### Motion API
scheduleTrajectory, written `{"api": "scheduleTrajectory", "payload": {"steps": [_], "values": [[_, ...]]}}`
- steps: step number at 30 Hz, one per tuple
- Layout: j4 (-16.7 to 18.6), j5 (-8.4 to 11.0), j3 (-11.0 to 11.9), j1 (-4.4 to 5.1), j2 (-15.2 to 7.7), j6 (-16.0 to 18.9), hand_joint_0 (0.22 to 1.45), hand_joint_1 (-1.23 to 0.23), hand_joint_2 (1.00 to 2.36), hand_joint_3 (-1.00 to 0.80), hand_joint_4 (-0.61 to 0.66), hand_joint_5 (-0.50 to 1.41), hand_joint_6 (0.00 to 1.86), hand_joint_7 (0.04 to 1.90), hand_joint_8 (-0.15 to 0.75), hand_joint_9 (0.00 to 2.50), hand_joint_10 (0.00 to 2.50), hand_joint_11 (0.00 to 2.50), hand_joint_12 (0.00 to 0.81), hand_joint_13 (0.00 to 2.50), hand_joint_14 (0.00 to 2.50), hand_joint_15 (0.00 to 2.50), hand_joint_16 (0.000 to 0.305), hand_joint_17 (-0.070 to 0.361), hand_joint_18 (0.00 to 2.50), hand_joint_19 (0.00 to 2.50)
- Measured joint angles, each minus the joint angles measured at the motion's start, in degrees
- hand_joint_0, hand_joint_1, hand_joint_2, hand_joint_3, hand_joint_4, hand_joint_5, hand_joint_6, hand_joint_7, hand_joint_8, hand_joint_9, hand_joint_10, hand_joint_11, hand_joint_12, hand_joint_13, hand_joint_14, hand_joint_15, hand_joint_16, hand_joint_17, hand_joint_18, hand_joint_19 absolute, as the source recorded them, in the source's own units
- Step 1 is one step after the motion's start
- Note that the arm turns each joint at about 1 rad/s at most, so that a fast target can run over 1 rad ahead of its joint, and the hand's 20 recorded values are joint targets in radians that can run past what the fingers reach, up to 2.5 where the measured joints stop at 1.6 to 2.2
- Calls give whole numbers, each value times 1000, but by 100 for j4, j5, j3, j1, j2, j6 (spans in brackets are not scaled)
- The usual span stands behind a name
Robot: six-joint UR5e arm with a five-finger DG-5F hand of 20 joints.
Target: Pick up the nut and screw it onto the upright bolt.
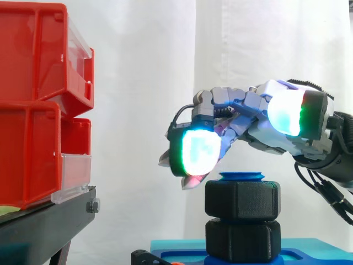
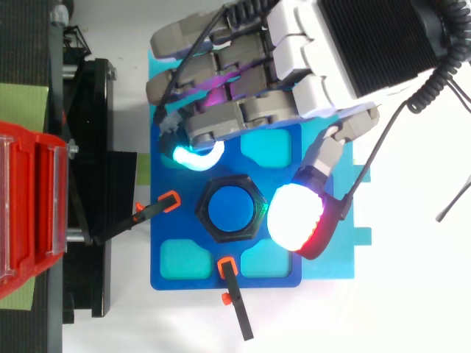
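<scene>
Nearest the side camera, an orange-tipped clamp [image 2: 234, 298] bites the 6 o'clock edge of the blue base plate [image 2: 165, 228], and a second clamp [image 2: 151, 211] grips it at 9 o'clock. They are presumably there so the plate cannot turn on the desk [image 2: 397, 294] when torque is applied. At the plate's centre stands the blue bolt [image 1: 241, 176], upright so a nut can be spun down from above. It already carries a lower nut [image 1: 242, 240] at its foot. The nut [image 1: 240, 200] sits directly on top of that one, with the bolt's tip just showing above it. From this I judge it well threaded on, with little or no turning left to do. The robot hand [image 2: 309, 66] hovers over the stack, its fingers bent but spread wide and holding nothing. In the top view the thumb pad [image 2: 294, 218] lies at the nut's 3 o'clock and the fingertips [image 2: 193, 156] at about 11 o'clock. That straddle suits either closing on opposite flats or backing away. From the side the pads sit at or above the bolt tip, apart from the nut. Farther off at 9 o'clock, red bins [image 1: 33, 110] rest on a black stand [image 1: 44, 221], well clear of the work. The white curtain [image 1: 143, 66] hangs behind everything.
</scene>
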Motion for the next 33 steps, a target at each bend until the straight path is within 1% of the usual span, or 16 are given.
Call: {"api": "scheduleTrajectory", "payload": {"steps": [1, 3, 4, 9, 14, 21, 25, 29, 31, 33], "values": [[2, 2, 3, 10, 0, -1, 475, -74, 1000, -500, 270, -76, 504, 1026, 257, 899, 0, 0, 243, 696, 0, 0, 34, 76, 472, 114], [-2, 9, 3, 43, -1, -4, 475, -74, 1000, -500, 263, -87, 504, 959, 256, 890, 0, 0, 243, 695, 0, 0, 34, 76, 469, 108], [-7, 12, 3, 61, -1, -5, 475, -76, 1000, -500, 238, -98, 503, 873, 250, 874, 0, 0, 243, 683, 0, 0, 34, 76, 456, 110], [-21, 54, 6, 145, -1, -8, 475, -77, 1000, -500, 212, -106, 503, 784, 243, 858, 0, 0, 239, 656, 0, 0, 34, 77, 442, 98], [-124, 121, 5, 229, -1, -16, 476, -75, 1000, -500, 225, -100, 503, 798, 242, 850, 0, 0, 242, 653, 0, 0, 34, 76, 431, 98], [-475, 285, -18, 320, -1, -67, 478, -77, 1000, -500, 238, -90, 503, 846, 246, 848, 0, 0, 242, 650, 0, 0, 34, 75, 423, 99], [-571, 343, -67, 342, -2, -91, 479, -78, 1000, -500, 254, -84, 504, 883, 248, 850, 0, 0, 242, 649, 0, 0, 33, 75, 422, 99], [-575, 349, -159, 345, -2, -95, 480, -81, 1000, -500, 260, -79, 504, 920, 250, 852, 0, 0, 242, 651, 0, 0, 33, 75, 423, 99], [-575, 350, -195, 343, -2, -98, 480, -84, 1000, -500, 282, -67, 504, 1031, 250, 855, 0, 0, 243, 653, 0, 0, 33, 74, 425, 99], [-574, 350, -216, 337, -2, -98, 481, -88, 1000, -500, 275, -61, 504, 1106, 254, 863, 0, 0, 242, 655, 0, 0, 33, 74, 424, 100]]}}
